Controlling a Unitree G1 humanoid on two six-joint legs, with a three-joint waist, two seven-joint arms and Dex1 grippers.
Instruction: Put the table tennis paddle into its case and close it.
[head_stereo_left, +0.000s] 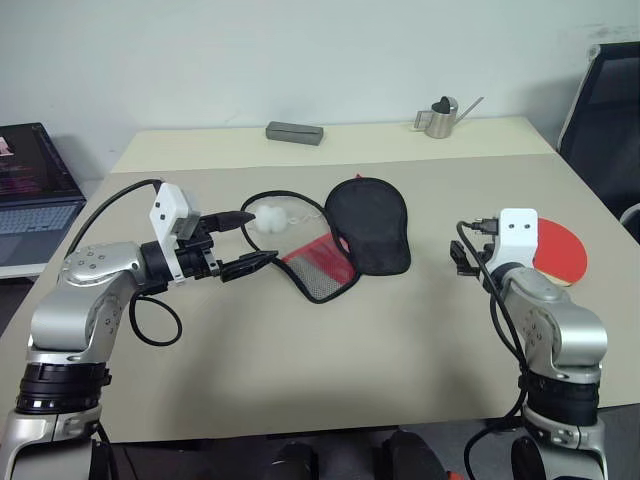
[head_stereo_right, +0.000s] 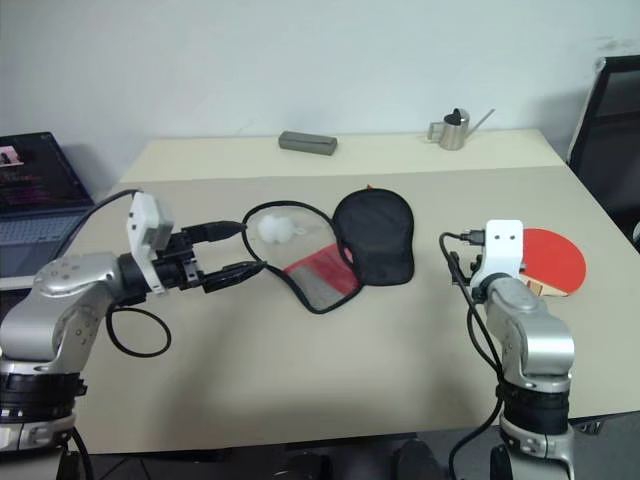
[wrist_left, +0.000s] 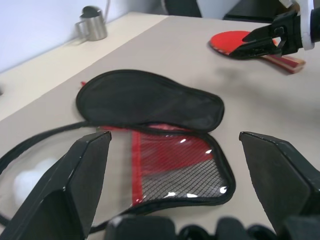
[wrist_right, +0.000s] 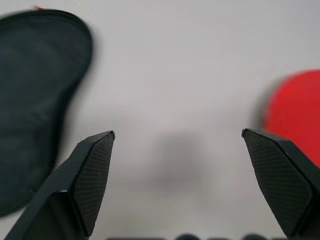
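Two beige tabletops (head_stereo_left: 330, 350) stand end to end, the seam between them running across just behind the work area; the farther top meets a plain pale wall (head_stereo_left: 300, 50). On the farther top lie a grey oblong block (head_stereo_left: 295, 132) and a small metal watering can (head_stereo_left: 441, 116) with a thin spout. A dark office chair (head_stereo_left: 605, 110) stands off the right rear corner, and an open laptop (head_stereo_left: 35, 190) sits on a lower surface to the left of the table.

The case (head_stereo_left: 340, 240) lies unzipped and spread open near the middle of the nearer top: its black-lined half (head_stereo_left: 370, 225) lies flat toward the right, its red half with black mesh (head_stereo_left: 322, 265) toward the left, and the zip edge loops outward around a white pom-pom (head_stereo_left: 270, 217). The table tennis paddle (head_stereo_left: 560, 250) rests flat on the table by the right edge, red face up, well apart from the case and outside it.

The left gripper (head_stereo_left: 250, 240) hovers at the left side of the case, pointing toward it, jaws spread wide with nothing between them; its fingertips stand close to the pom-pom and the zip loop, and contact cannot be judged. The right gripper (wrist_left: 260, 40) hangs just beside the paddle, on the case side, its fingers (wrist_right: 95, 170) wide apart and holding nothing.
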